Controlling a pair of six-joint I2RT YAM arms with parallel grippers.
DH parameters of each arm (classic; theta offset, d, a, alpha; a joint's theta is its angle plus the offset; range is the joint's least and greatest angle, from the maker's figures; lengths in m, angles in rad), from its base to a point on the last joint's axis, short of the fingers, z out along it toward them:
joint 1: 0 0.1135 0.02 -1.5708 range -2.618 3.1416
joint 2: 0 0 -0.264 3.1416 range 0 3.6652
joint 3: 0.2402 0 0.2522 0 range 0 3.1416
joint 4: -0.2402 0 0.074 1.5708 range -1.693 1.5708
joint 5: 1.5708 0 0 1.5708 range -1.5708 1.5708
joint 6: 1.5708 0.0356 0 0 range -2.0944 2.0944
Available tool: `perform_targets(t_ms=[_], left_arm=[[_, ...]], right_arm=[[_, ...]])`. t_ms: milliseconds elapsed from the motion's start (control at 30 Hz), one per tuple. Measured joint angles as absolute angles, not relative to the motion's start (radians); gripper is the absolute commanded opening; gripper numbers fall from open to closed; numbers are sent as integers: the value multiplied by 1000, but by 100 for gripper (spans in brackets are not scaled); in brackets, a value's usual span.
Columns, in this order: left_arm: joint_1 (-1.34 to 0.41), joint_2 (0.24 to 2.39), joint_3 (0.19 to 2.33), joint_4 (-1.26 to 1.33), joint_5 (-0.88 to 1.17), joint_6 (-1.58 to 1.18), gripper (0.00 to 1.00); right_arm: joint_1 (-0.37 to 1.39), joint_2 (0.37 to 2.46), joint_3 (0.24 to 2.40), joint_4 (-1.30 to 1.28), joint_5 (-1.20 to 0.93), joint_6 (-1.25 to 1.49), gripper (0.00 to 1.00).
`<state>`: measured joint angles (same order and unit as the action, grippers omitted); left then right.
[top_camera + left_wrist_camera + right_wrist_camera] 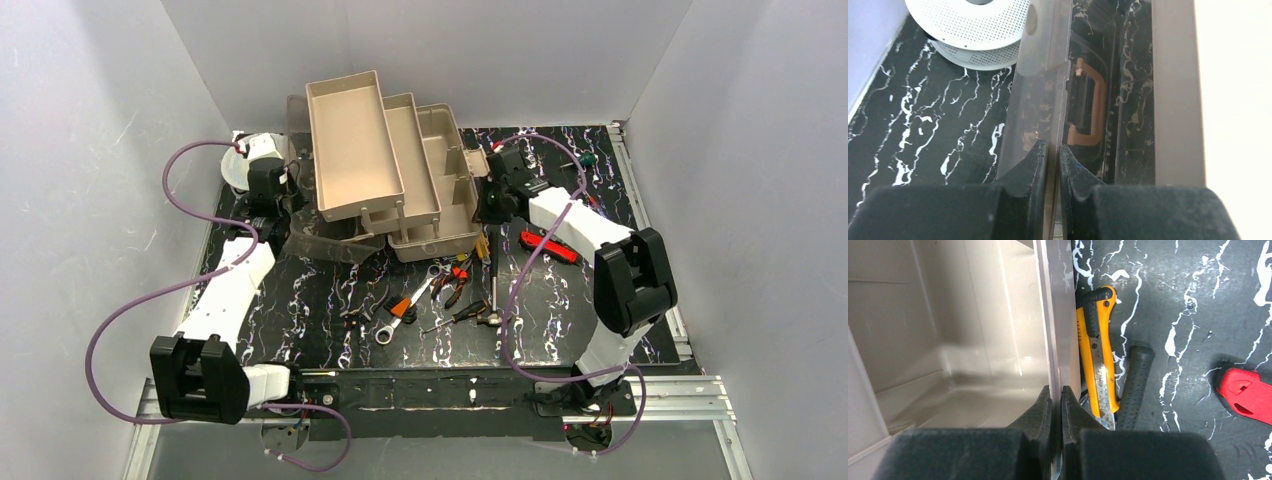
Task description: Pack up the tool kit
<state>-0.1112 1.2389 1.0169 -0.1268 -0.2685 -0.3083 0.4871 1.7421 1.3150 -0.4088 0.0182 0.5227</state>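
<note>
The right gripper (1055,390) is pinched hard on the top edge of the tan toolbox (1060,325), on its right side wall, with one finger inside the empty bin and one outside. The left gripper (1052,147) is clenched on the thin edge of the smoky lid (1035,100), which hangs open off the box's left side; the carry handle (1094,107) shows through it. The box sits at the back centre of the table, with its empty fold-out trays (355,150) stepped up and back. A yellow utility knife (1098,355) and a black rubber grip (1137,377) lie against the held wall. A red knife (1248,395) lies further out, and a wrench (393,325) is among the loose tools in front. Both holds are narrow bites on slick plastic. If the arms pull unevenly, the box could twist or slip free, and a sliding box would shove the utility knife along. The table (300,300) is a glossy black sheet veined with white, probably low in grip. Pale grey walls close three sides, and a white wire spool (973,30) sits in the back-left corner beside the lid.
</note>
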Motion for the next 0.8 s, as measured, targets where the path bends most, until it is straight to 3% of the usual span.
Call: perform_targets(t_ms=[500, 800], left_arm=[[-36, 1381, 906, 4, -69, -424, 0], [-7, 1465, 905, 72, -18, -439, 0]], right_arm=[[382, 1709, 1263, -395, -53, 484, 1], [366, 1838, 1425, -468, -71, 442, 1]])
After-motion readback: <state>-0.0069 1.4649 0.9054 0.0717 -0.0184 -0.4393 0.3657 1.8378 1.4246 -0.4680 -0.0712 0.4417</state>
